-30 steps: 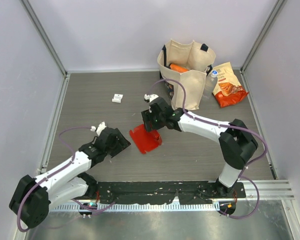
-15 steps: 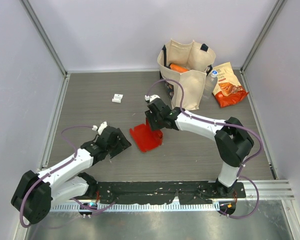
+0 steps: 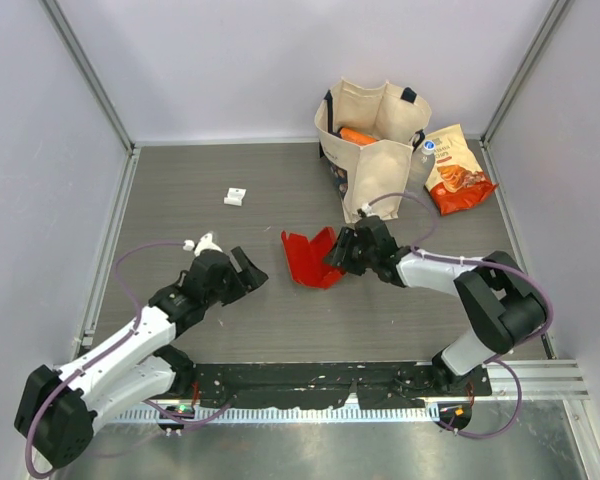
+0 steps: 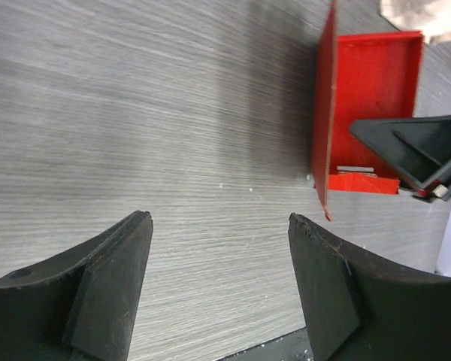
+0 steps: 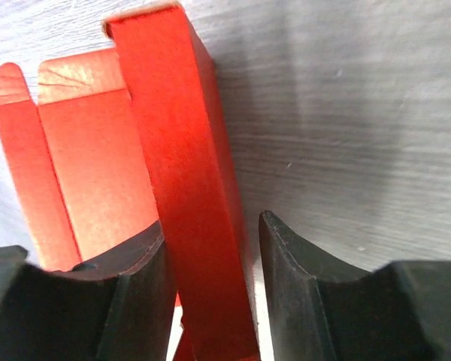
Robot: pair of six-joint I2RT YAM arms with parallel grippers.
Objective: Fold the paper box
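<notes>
Overhead view of a grey wood-grain table enclosed by pale walls, with 2 robot arms reaching in from the near edge.

The paper box, bright red thin card and only partly folded, sits near the middle of the table, between the 2 arms. In the left wrist view it shows a flat red base with a tall side panel standing upright along the edge facing that camera.

The right gripper reaches in low from the right and is opening around the box. In its own wrist view, the 2 black fingers bracket an upright red panel that nearly fills the space between them. More red flaps show to the left.

The left gripper sits to the left of the box, apart from it. Its jaws are spread wide and hold nothing, with bare table between the fingers.

At the far side stands a beige cloth tote bag, with an orange snack bag lying just to its right. A small white object lies alone on the table, far left of the tote.
</notes>
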